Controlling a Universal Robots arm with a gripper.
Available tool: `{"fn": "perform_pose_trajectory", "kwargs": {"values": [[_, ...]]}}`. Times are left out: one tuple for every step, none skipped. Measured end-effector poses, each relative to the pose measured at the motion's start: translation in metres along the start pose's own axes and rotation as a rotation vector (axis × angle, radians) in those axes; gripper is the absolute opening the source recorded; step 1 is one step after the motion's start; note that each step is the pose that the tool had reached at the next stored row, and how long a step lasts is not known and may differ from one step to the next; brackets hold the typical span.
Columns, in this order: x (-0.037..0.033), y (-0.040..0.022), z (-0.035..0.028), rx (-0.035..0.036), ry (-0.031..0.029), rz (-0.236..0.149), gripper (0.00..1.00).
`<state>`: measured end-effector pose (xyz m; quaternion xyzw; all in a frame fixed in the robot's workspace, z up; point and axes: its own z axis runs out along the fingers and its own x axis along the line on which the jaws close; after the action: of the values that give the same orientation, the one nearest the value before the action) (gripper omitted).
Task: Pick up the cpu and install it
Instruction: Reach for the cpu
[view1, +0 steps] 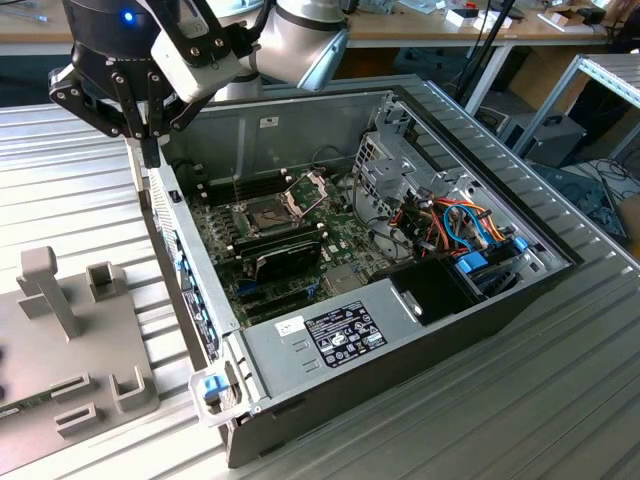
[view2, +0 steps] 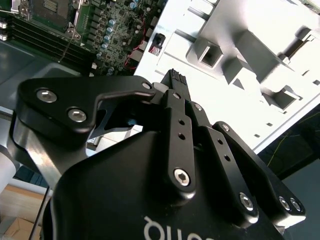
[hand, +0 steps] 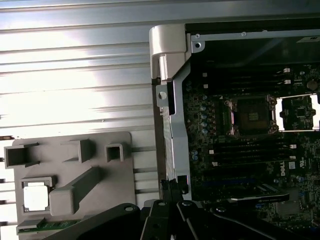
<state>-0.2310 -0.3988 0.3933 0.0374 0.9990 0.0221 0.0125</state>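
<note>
cpu (hand: 36, 196) first: where does it lie, going outward from the tool (view1: 150, 150)?

— Start at the tool itself. Its fingers (view2: 177, 115) are pressed together with nothing between them, and it hangs high over the counter (view1: 90, 200). Right below it runs the side wall (hand: 170, 125) of the open computer case (view1: 430, 355). Off to one side of the tool, outside that wall, lies the grey tray (hand: 120, 200). The cpu sits flat in a square pocket (hand: 36, 179) of that tray, silvery top up, well apart from the tool and untouched.

— And on the tool's other side?

— Down inside the case the dark socket (hand: 252, 116) lies bare, with its shiny hinged frame (hand: 297, 112) thrown open just beyond it. The seat looks ready, and the pick-up has not begun.

— How would you do the pick-up well?

— My judgement: spread the fingers before going down, since closed they would land on the metal top. Centre the tool over the pocket, square to the chip's edges, and descend straight. A raised grey bar (hand: 75, 187) stands just beside the pocket, so turn the fingers to close across the sides free of it. Pinch lightly on the edges, lift level, and go up and over the side wall rather than across it.
</note>
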Motion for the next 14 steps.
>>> {"fn": "perform_pose_trajectory", "kwargs": {"values": [[0.0003,0.0000,0.0000,0.0001,0.0001,0.000,0.11],[0.0006,0.0000,0.0000,-0.0001,0.0001,0.000,0.11],[0.0011,-0.0001,0.0000,0.0000,0.0000,0.000,0.11],[0.0016,-0.0001,-0.0001,0.0000,0.0000,0.000,0.11],[0.0020,-0.0002,0.0000,0.0000,0.0000,0.000,0.11],[0.0026,-0.0002,-0.0001,0.0000,-0.0001,0.000,0.11],[0.0030,-0.0002,-0.0001,0.0000,0.0000,0.000,0.11],[0.0035,-0.0003,-0.0001,0.0000,-0.0001,0.000,0.11],[0.0039,-0.0003,-0.0001,0.0000,0.0000,0.000,0.11],[0.0045,-0.0003,-0.0002,0.0001,0.0001,0.000,0.11],[0.0054,-0.0004,-0.0002,0.0000,0.0000,0.000,0.11],[0.0059,-0.0005,-0.0002,0.0000,0.0000,0.000,0.11],[0.0064,-0.0005,-0.0002,0.0001,0.0000,0.000,0.11],[0.0074,-0.0005,-0.0002,0.0000,0.0000,0.000,0.11]]}}
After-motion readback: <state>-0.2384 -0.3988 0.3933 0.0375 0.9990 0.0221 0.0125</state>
